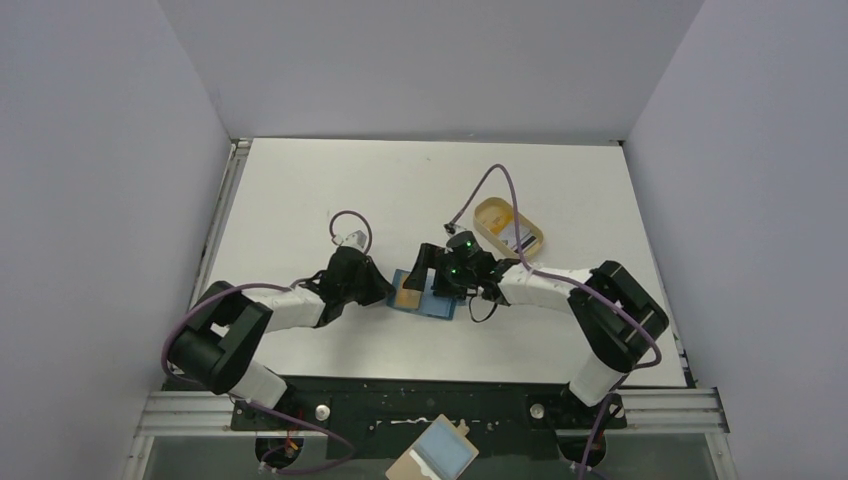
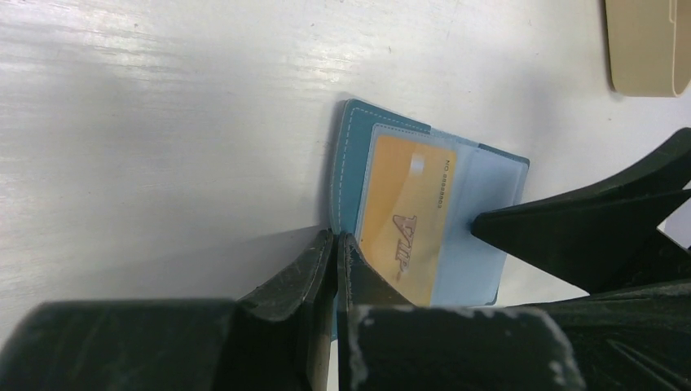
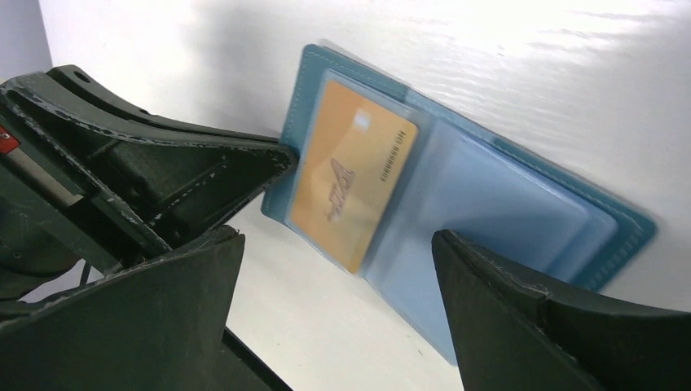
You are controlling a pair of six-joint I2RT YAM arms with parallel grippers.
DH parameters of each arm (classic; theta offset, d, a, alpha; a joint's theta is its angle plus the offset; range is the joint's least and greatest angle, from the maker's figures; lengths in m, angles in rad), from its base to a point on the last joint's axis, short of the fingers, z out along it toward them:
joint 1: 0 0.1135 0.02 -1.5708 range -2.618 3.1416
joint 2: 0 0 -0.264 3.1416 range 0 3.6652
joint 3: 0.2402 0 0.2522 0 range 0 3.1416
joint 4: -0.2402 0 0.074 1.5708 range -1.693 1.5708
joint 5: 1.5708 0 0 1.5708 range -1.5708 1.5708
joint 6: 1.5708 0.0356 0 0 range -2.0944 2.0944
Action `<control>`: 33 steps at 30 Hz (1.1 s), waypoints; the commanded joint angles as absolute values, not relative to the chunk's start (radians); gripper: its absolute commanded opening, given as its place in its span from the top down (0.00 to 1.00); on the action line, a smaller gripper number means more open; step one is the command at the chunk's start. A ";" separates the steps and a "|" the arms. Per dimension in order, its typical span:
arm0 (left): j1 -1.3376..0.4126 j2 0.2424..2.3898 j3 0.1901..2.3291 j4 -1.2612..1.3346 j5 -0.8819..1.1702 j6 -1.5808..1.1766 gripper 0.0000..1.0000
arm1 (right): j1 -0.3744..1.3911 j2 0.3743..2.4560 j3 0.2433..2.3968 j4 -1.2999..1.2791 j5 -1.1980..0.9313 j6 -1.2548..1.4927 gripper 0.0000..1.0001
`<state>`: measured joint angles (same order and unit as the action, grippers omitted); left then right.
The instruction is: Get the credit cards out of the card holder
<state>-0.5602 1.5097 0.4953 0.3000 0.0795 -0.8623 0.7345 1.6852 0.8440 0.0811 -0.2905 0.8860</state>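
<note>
The teal-blue card holder (image 1: pixel 437 302) lies open on the table between both grippers. An orange credit card (image 2: pixel 405 220) marked VIP sits in its left clear pocket, and also shows in the right wrist view (image 3: pixel 349 183). The right pocket (image 3: pixel 489 204) looks light blue, with no card showing. My left gripper (image 2: pixel 336 242) is shut on the holder's left edge (image 2: pixel 346 163). My right gripper (image 3: pixel 338 318) is open just above the holder. One fingertip (image 2: pixel 482 225) rests near the middle fold. A pale card with dark markings (image 1: pixel 520 240) lies in the tan tray.
The tan oval tray (image 1: pixel 492 212) stands behind and to the right of the holder, and its corner shows in the left wrist view (image 2: pixel 648 45). A tan board with a light-blue rectangle (image 1: pixel 432 455) lies below the table's near edge. Grey walls enclose the table.
</note>
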 commanded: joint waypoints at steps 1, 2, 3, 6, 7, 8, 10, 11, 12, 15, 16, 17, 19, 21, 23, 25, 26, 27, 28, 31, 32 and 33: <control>-0.558 1.539 0.474 0.369 0.067 -0.862 1.00 | 0.741 1.603 0.782 0.110 -0.186 0.935 0.10; -0.558 1.546 0.469 0.381 0.068 -0.867 1.00 | 0.741 1.600 0.758 0.154 -0.191 0.951 0.10; -0.558 1.553 0.466 0.393 0.070 -0.871 1.00 | 0.742 1.603 0.735 0.206 -0.198 0.970 0.10; -0.566 1.580 0.448 0.441 0.063 -0.876 1.00 | 0.761 1.637 0.681 0.360 -0.196 1.003 0.10; -0.566 1.589 0.440 0.460 0.063 -0.878 1.00 | 0.771 1.653 0.672 0.397 -0.192 1.009 0.10; -0.566 1.599 0.434 0.479 0.063 -0.881 1.00 | 0.780 1.670 0.666 0.438 -0.190 1.016 0.10; -0.567 1.617 0.425 0.508 0.065 -0.885 1.00 | 0.798 1.705 0.649 0.525 -0.189 1.044 0.10; -0.569 1.626 0.422 0.520 0.066 -0.886 1.00 | 0.805 1.722 0.642 0.571 -0.189 1.062 0.10; -0.569 1.633 0.418 0.531 0.067 -0.887 1.00 | 0.813 1.736 0.634 0.606 -0.187 1.086 0.10; -0.571 1.655 0.407 0.564 0.067 -0.895 1.00 | 0.836 1.780 0.620 0.676 -0.168 1.134 0.10; -0.571 1.660 0.401 0.575 0.066 -0.897 1.00 | 0.842 1.792 0.612 0.711 -0.154 1.151 0.10; -0.572 1.663 0.394 0.584 0.065 -0.900 1.00 | 0.847 1.802 0.601 0.735 -0.144 1.171 0.10; -0.572 1.669 0.379 0.604 0.063 -0.903 1.00 | 0.854 1.824 0.563 0.826 -0.120 1.210 0.10; -0.574 1.677 0.366 0.621 0.058 -0.905 1.00 | 0.860 1.844 0.527 0.936 -0.096 1.239 0.10; -0.574 1.687 0.353 0.642 0.057 -0.910 1.00 | 0.865 1.861 0.494 1.027 -0.071 1.252 0.11; -0.574 1.700 0.344 0.663 0.060 -0.914 1.00 | 0.871 1.878 0.477 1.104 -0.058 1.254 0.11; -0.575 1.705 0.341 0.671 0.063 -0.917 1.00 | 0.872 1.889 0.474 1.134 -0.058 1.257 0.11; -0.575 1.708 0.339 0.677 0.065 -0.918 1.00 | 0.874 1.903 0.475 1.158 -0.058 1.260 0.11; -0.576 1.710 0.338 0.681 0.065 -0.919 1.00 | 0.874 1.916 0.479 1.176 -0.063 1.265 0.11; -0.583 1.715 0.339 0.686 0.063 -0.919 1.00 | 0.878 1.954 0.514 1.190 -0.081 1.286 0.14; -0.584 1.718 0.339 0.688 0.063 -0.919 1.00 | 0.881 1.959 0.527 1.163 -0.083 1.294 0.16; -0.586 1.719 0.339 0.691 0.062 -0.919 1.00 | 0.884 1.960 0.546 1.126 -0.089 1.294 0.17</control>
<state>-0.5606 1.6680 0.3656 0.7918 0.0624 -0.9325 0.8581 1.9095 0.5037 1.1725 -0.0814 1.2812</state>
